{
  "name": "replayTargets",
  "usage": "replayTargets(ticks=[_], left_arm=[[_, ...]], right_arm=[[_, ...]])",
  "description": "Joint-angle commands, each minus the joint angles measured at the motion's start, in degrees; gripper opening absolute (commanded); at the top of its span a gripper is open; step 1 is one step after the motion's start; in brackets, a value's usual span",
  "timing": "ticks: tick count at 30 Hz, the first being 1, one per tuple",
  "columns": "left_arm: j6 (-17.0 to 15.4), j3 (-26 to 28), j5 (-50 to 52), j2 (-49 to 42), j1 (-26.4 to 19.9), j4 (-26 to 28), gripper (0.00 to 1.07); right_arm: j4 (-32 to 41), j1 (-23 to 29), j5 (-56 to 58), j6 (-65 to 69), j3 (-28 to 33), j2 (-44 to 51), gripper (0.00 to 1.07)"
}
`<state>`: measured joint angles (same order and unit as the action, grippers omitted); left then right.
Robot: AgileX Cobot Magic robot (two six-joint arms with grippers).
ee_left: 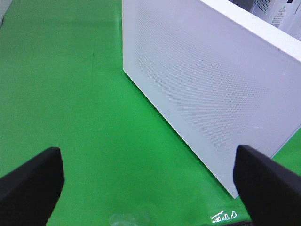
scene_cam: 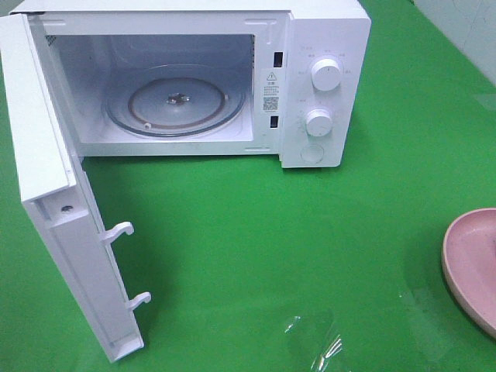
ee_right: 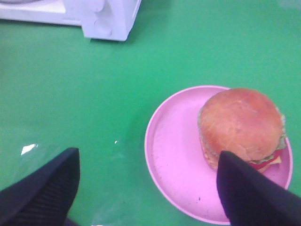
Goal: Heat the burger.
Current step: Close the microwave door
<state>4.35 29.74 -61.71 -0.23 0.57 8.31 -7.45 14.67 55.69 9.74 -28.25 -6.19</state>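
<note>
Pink plate (scene_cam: 471, 267) cut off at overhead view's right edge; burger (ee_right: 242, 125) partly behind right end effector finger (ee_right: 251, 193).

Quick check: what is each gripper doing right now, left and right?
Left gripper: open, holding nothing, beside the microwave door.
Right gripper: open, empty, above the burger.

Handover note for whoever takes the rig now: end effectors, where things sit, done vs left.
Left end effector: open, empty, facing the outer side of the microwave door.
Right end effector: open, empty, above the pink plate; one finger overlaps the burger's edge in the wrist view, contact unclear.
Burger: on the plate, off-centre, on the green table to the right of the microwave.
Done: door swung fully open; glass turntable bare.
Left: grasp the burger, put it on the turntable, shut the door, set the dials.
</note>
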Motion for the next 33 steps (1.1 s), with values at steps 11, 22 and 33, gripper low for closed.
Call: replayTargets(ticks=[11,22,33], left_arm=[[-0.2,-0.2,0.5,-0.9,-0.1,0.5,0.9],[-0.2,-0.2,0.5,-0.9,-0.1,0.5,0.9],[-0.2,-0.2,0.5,-0.9,-0.1,0.5,0.9]], right_arm=[[0.7,-7.2,-0.6,-1.7,0.2,7.9,0.76],[0.7,-7.2,-0.6,-1.7,0.2,7.9,0.76],[0.7,-7.2,-0.6,-1.7,0.2,7.9,0.76]])
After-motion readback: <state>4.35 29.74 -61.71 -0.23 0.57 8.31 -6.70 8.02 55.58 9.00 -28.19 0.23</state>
